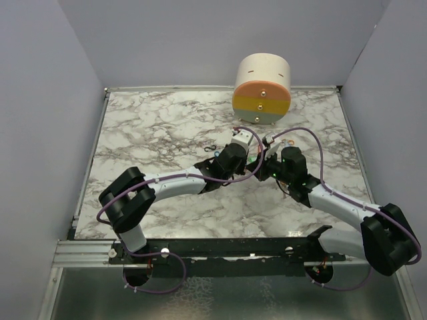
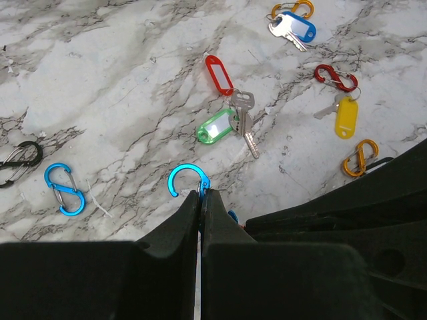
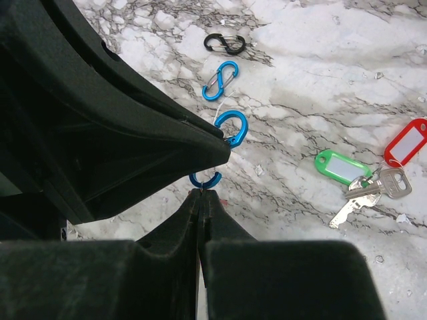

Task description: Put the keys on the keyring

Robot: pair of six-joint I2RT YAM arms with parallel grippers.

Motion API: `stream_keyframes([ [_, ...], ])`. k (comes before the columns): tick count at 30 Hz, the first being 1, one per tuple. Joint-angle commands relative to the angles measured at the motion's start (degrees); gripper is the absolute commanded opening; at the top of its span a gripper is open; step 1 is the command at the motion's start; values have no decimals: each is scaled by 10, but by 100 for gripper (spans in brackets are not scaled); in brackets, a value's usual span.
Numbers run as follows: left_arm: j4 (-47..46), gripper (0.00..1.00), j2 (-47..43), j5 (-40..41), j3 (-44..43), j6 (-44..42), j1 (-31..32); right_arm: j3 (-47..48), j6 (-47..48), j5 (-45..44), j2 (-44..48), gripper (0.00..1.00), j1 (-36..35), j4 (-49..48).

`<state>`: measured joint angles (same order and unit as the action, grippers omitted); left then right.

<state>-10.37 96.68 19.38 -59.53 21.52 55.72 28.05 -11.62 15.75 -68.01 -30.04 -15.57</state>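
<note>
Left gripper [image 2: 201,193], right gripper [image 3: 202,193] both clamp blue clip [image 2: 189,167]; keys [image 2: 245,123] on table [image 1: 153,127]; round box [image 1: 262,90] contents unseen.

This looks like a robot test cell in a lab, not a home. Plain pale walls [image 1: 40,100] box in a marble-patterned table [image 1: 167,127]. A left arm [image 1: 173,183] and a right arm [image 1: 340,203], white and black, are mounted on a rail [image 1: 220,248] at its near edge, with purple cables [image 1: 321,160] looping along them.
</note>
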Motion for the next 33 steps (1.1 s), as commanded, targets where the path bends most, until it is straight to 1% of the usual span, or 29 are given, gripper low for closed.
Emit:
stream_keyframes([
  [1, 2, 0, 4, 27, -11, 4, -4, 13, 9, -2, 13, 1, -4, 14],
  [6, 8, 0, 19, 28, -17, 6, -5, 13, 9, -1, 14, 1, -4, 15],
  [8, 9, 4, 22, 29, -19, 8, -6, 13, 9, -1, 14, 1, -4, 15],
  [9, 9, 6, 22, 30, -20, 9, -6, 13, 9, -1, 14, 1, -4, 15],
  [11, 10, 15, 22, 33, -21, 13, -7, 13, 9, 0, 13, 1, -4, 15],
  [15, 14, 28, 24, 45, -25, 23, -8, 12, 9, -1, 13, 1, -4, 16],
  [16, 16, 29, 25, 48, -27, 26, -10, 12, 8, -1, 14, 1, -4, 17],
  [19, 22, 44, 28, 58, -30, 36, -15, 11, 8, -2, 16, 1, -5, 17],
  [21, 24, 52, 27, 62, -30, 43, -18, 10, 9, -4, 16, 1, -4, 19],
  [27, 30, 64, 3, 91, -13, 65, -34, 11, 8, -9, 16, 1, -4, 19],
  [33, 21, 81, -64, 142, 44, 73, -44, 13, 7, -15, 11, 1, -5, 19],
])
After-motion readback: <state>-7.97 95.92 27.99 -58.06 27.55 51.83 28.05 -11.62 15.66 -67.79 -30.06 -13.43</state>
